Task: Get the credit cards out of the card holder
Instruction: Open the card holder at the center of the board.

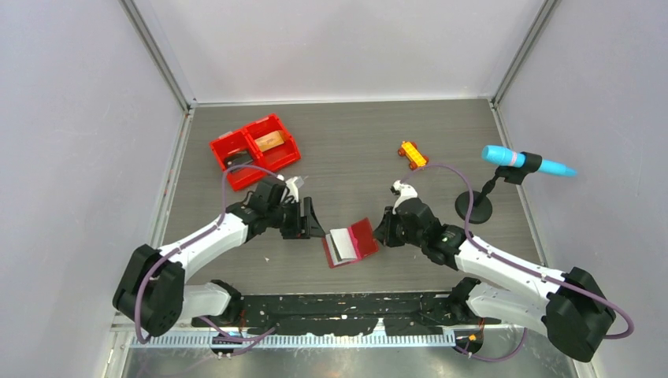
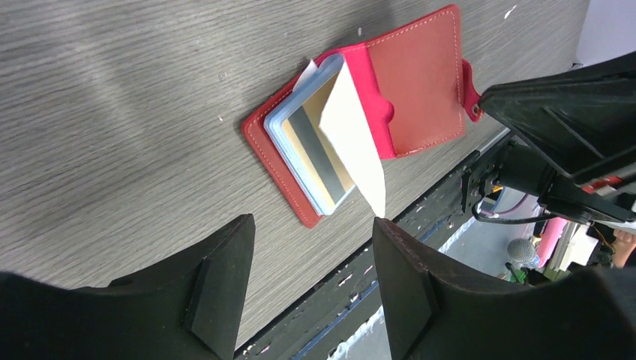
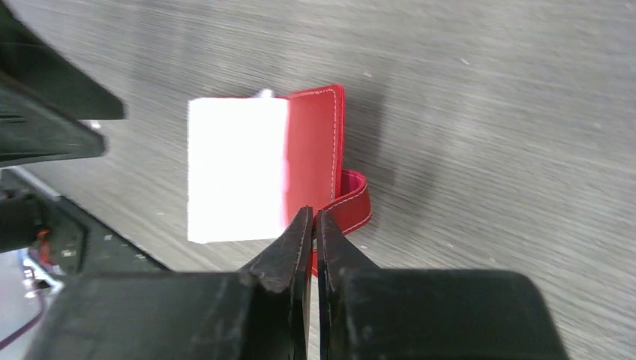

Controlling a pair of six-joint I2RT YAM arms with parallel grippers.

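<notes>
The card holder [image 1: 365, 235] lies open on the table between both arms. In the left wrist view its red cover [image 2: 420, 82] lies flat, and a stack of credit cards [image 2: 319, 154] sits in pale blue sleeves with a white card [image 2: 352, 142] tilted up on top. My left gripper [image 2: 311, 225] is open and empty, just short of the cards; in the top view it [image 1: 315, 223] sits left of the holder. My right gripper [image 3: 312, 214] is shut at the holder's snap tab [image 3: 356, 206], thin red leather showing between the jaws; in the top view it [image 1: 384, 230] is at the holder's right edge.
A bright red two-compartment bin [image 1: 254, 151] stands at the back left. An orange-yellow toy vehicle [image 1: 412, 154] lies at the back middle. A blue microphone [image 1: 520, 161] on a black stand [image 1: 473, 207] is on the right. The table's front edge [image 1: 346, 303] is close in front of the holder.
</notes>
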